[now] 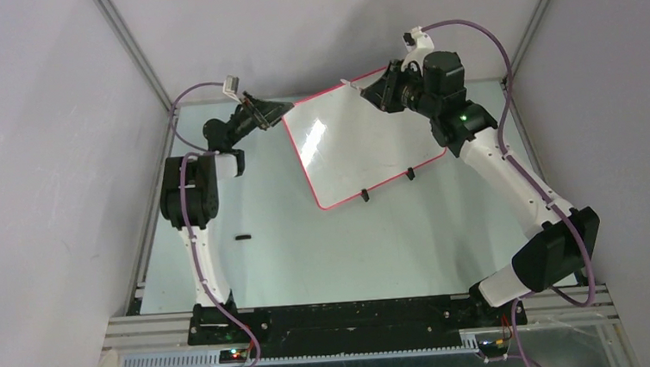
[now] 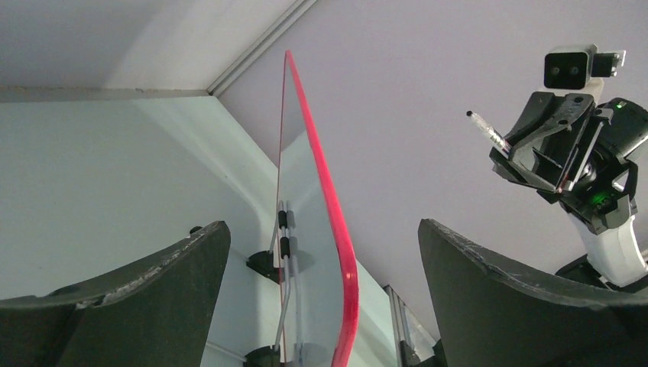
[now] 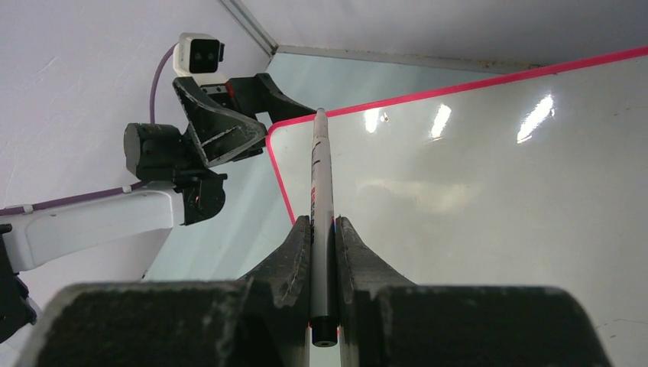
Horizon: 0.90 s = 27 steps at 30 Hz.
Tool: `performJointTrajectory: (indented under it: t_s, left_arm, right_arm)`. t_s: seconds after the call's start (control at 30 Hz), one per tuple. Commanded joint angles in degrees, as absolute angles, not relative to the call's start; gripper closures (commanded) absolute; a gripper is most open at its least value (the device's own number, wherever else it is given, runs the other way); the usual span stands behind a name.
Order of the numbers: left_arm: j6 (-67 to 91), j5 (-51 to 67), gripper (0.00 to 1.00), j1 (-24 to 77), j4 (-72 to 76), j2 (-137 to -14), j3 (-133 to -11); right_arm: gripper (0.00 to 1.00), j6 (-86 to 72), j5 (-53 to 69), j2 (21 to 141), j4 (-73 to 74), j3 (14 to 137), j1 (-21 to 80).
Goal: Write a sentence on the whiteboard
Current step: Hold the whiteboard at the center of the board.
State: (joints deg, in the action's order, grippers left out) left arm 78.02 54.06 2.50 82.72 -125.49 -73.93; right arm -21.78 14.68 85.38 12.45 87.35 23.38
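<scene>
I see 1 tabletop point(image 1: 309, 245) carrying 1 whiteboard point(image 1: 362, 142), which stands tilted on the far half on 2 black clip feet point(image 1: 364, 196). The left gripper point(image 1: 275, 111) gapes wide around the board's left edge. The right gripper point(image 3: 322, 223) is clamped on 1 marker point(image 3: 322, 176) near the far edge. 1 small black piece point(image 1: 241, 238) lies beside the left arm.

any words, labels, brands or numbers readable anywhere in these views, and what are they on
Nothing can be read as text.
whiteboard: no writing shows on its face, only glare from the lights.
marker: small red and dark print on the barrel just above the right gripper, too small and blurred to read.
Arms and wrist cameras: no legible label or number shows.
</scene>
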Motion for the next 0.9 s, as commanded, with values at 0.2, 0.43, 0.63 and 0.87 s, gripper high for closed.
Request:
performJointTrajectory:
  t_s: [0.2,0.43,0.63,0.87]
  left_arm:
    - [77.26,56.61,0.00,2.71,82.34,-123.19,-72.07]
    - [75.52,56.69,0.01,2.82,77.99,-124.34,-73.24]
    - [75.83,57.20,0.01,3.00,78.35,-123.85,-73.00]
    - [49.66,54.05,0.11,4.69,46.77,-113.57,-70.15]
  right_arm:
    - [1.00,-21.25,16.51,82.63,10.46,86.80,22.63]
    - [1.00,-21.39,16.87,82.16,10.33,86.50,22.59]
    - [1.00,-21.44,16.87,81.92,10.29,86.40,22.58]
    - [1.00,-21.53,17.37,82.36,10.37,86.59,22.57]
